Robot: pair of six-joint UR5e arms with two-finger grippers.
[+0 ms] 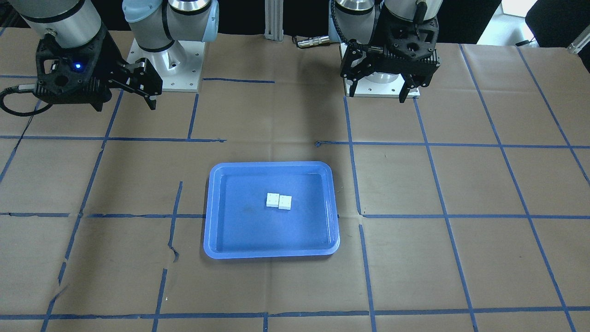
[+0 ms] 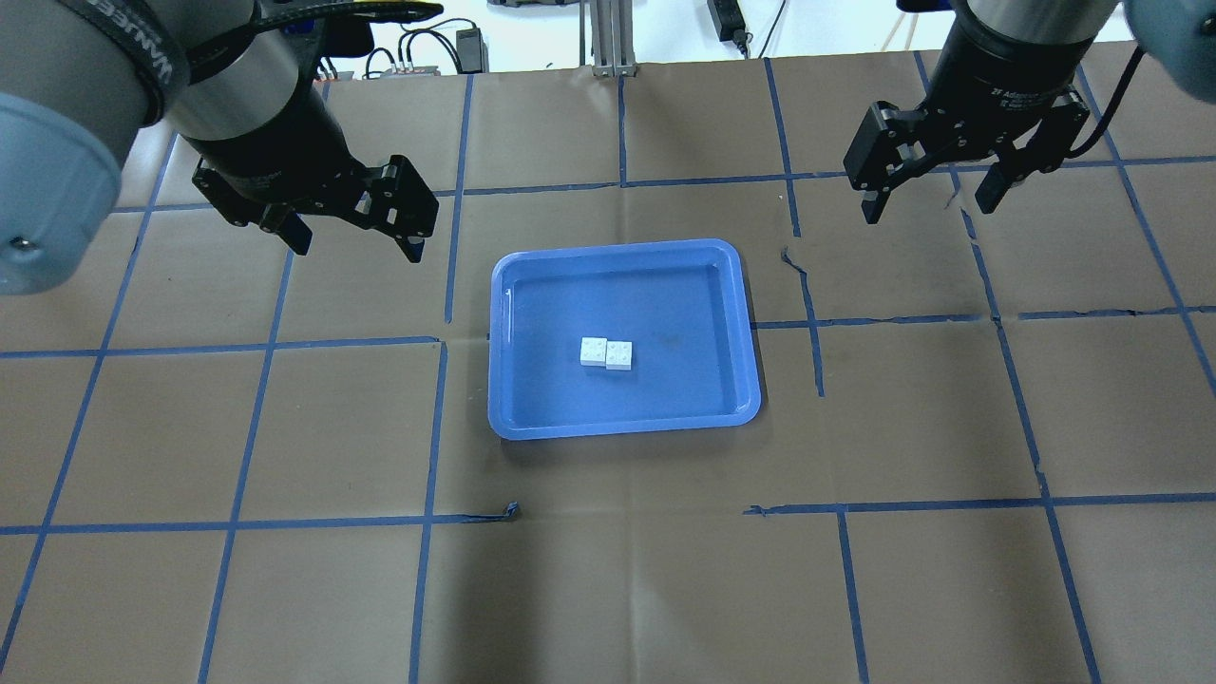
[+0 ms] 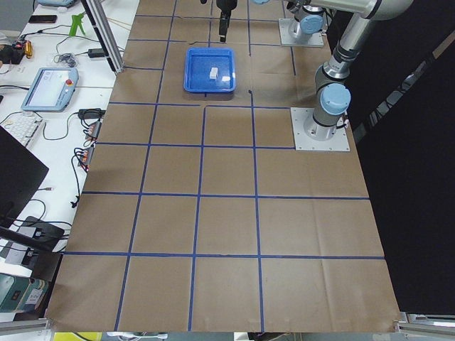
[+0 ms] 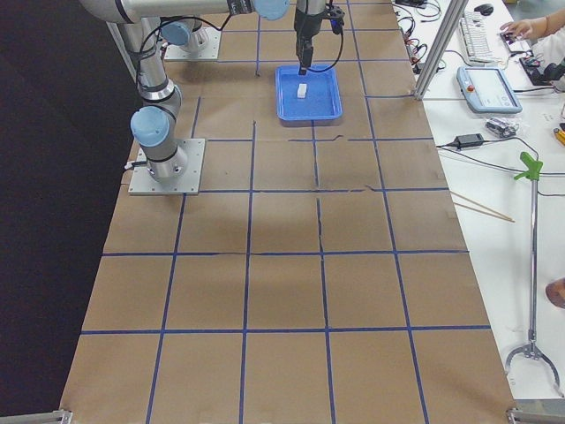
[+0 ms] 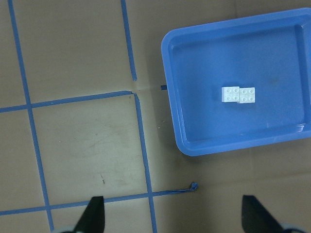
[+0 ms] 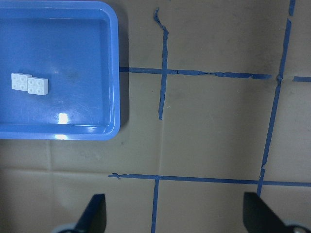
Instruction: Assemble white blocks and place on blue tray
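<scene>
Well, start with the overhead view. The white blocks [image 2: 606,353] lie near the middle of the blue tray [image 2: 617,251], studs up, side by side, touching along one edge and a little offset. The left gripper [image 2: 356,245] hangs off one side of the tray and the right gripper [image 2: 929,207] off the other. Both are well apart from the tray, with their jaws spread and nothing between them.

Next, the front-facing view. The blocks sit clear of every wall of the tray, so nothing props or tilts them. The left claw shows open and empty beyond the tray's rim. The right one shows both fingertips, spread well apart.

The two side views put the tray far up the table, with the blocks as small white specks inside it. The claws are too small there to judge.

From the left wrist camera, the fingers [image 5: 95,216] stand wide apart over bare paper, with the tray and its blocks off to one side. The right wrist camera shows the same, with the tray off to its other side.

My reading is that both claws are parked away from the tray because the placing is done. Whether the bricks are actually locked together you cannot tell. They look abutted rather than stacked, so check that join.
</scene>
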